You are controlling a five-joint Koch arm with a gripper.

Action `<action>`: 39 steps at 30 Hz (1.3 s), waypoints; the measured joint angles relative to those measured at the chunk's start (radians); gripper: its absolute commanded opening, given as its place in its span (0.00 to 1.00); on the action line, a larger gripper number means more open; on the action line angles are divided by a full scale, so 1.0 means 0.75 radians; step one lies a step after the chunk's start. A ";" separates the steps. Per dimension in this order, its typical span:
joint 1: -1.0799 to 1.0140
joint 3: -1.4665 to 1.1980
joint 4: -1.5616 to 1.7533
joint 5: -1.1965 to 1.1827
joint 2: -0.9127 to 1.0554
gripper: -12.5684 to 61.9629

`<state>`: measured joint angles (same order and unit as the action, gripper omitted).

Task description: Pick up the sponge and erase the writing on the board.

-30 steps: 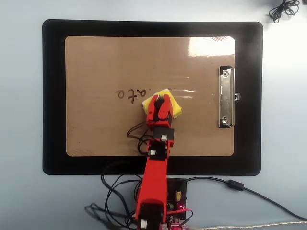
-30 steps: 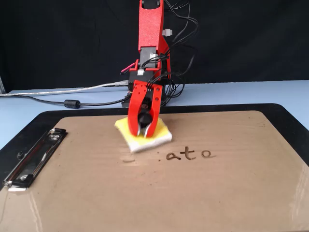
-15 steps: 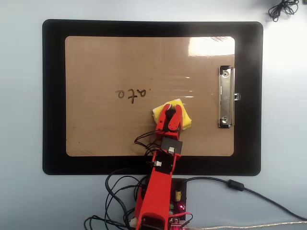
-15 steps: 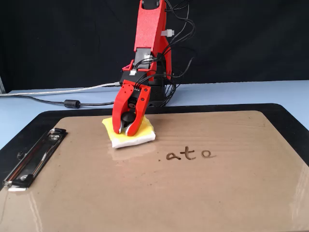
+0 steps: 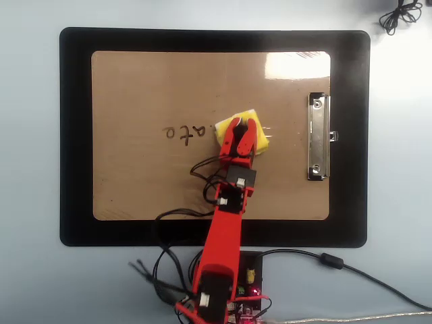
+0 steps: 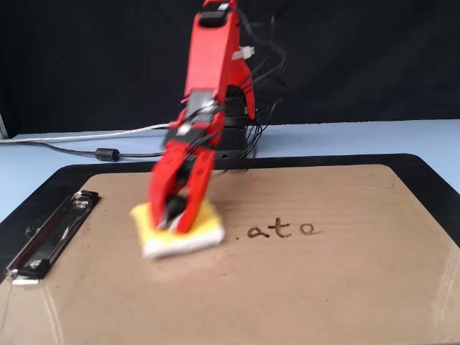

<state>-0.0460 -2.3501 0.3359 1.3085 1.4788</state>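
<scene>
Pinching the sponge (image 5: 260, 140) from above, the fingers (image 5: 241, 129) closed on it at its middle while it lay flat on the board (image 5: 135, 182). In the overhead view the sponge sat just right of the writing (image 5: 185, 133), of which only "ato" showed, and well left of the metal clip (image 5: 318, 137). In the fixed view the sides were reversed. The board lay on a black mat (image 5: 74, 135) on the pale blue tabletop (image 5: 27, 162).
</scene>
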 measured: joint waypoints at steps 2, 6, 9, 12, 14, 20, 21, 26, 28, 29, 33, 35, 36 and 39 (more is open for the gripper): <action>0.115 -0.131 -0.104 0.080 0.194 0.06; 0.235 0.045 -0.192 0.168 0.086 0.06; 0.241 0.425 -0.176 0.186 -0.254 0.06; 0.241 0.511 -0.172 0.192 -0.352 0.06; 0.247 0.421 -0.168 0.194 -0.286 0.06; 0.266 -0.164 -0.176 0.194 0.221 0.06; 0.270 -0.160 -0.188 0.194 0.235 0.06; 0.288 0.364 -0.221 0.194 -0.162 0.06; 0.286 0.520 -0.202 0.196 -0.313 0.06; 0.286 0.552 -0.205 0.196 -0.350 0.06; 0.321 0.340 -0.200 0.198 -0.178 0.06; 0.356 0.020 -0.217 0.198 0.076 0.06; 0.382 -0.059 -0.237 0.196 0.164 0.06; 0.462 -0.115 -0.305 0.194 0.276 0.06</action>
<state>0.3007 -2.4360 0.1074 1.4542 1.6858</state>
